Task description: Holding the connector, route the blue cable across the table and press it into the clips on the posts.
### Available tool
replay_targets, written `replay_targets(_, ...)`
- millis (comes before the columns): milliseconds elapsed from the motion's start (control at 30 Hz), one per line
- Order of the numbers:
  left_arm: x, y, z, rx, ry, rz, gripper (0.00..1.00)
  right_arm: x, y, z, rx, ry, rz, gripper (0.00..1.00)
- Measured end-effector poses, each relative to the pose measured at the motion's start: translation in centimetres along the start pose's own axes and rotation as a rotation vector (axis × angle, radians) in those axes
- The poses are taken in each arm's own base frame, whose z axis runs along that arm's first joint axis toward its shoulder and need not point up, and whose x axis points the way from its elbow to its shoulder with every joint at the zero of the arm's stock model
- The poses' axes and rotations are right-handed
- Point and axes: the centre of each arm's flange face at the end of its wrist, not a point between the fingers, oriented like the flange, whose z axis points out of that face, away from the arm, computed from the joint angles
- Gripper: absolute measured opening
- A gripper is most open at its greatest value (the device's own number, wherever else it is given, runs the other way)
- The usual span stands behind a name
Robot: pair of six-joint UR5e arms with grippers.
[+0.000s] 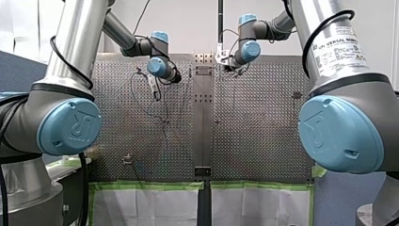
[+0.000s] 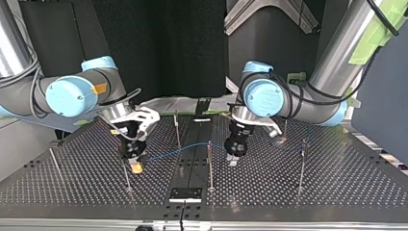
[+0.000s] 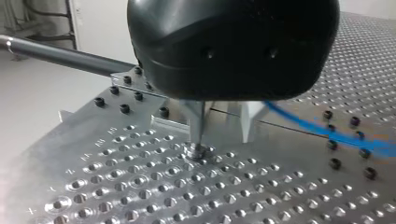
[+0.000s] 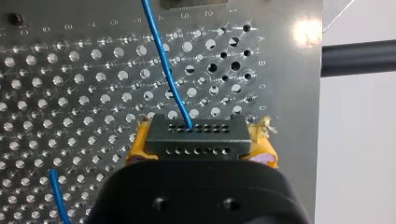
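In the top view, at the left, my right gripper points down over the perforated table. Its yellow pads are clamped on the black connector. From there the blue cable runs to the right, above the table, up to a thin post near the middle. Further right my left gripper stands low. Its metal fingers are spread apart, both tips above the table, and the cable passes just beside them.
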Motion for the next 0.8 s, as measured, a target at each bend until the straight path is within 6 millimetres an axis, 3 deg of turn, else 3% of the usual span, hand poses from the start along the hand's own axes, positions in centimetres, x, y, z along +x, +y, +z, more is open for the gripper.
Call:
replay_targets(33, 0.0, 0.0, 0.0, 0.002, -0.004, -0.004, 0.00, 0.0, 0.0, 0.0, 0.000, 0.000, 0.000, 0.00)
replay_targets(433, -0.1, 0.5, 0.3, 0.000, -0.031, -0.044, 0.00, -0.1, 0.2, 0.1, -0.003, 0.000, 0.000, 0.00)
replay_targets(800, 1.8, 2.1, 2.3, 0.021, -0.071, -0.090, 0.00, 0.4, 1.1, 0.4, -0.016, 0.010, 0.001, 0.00)
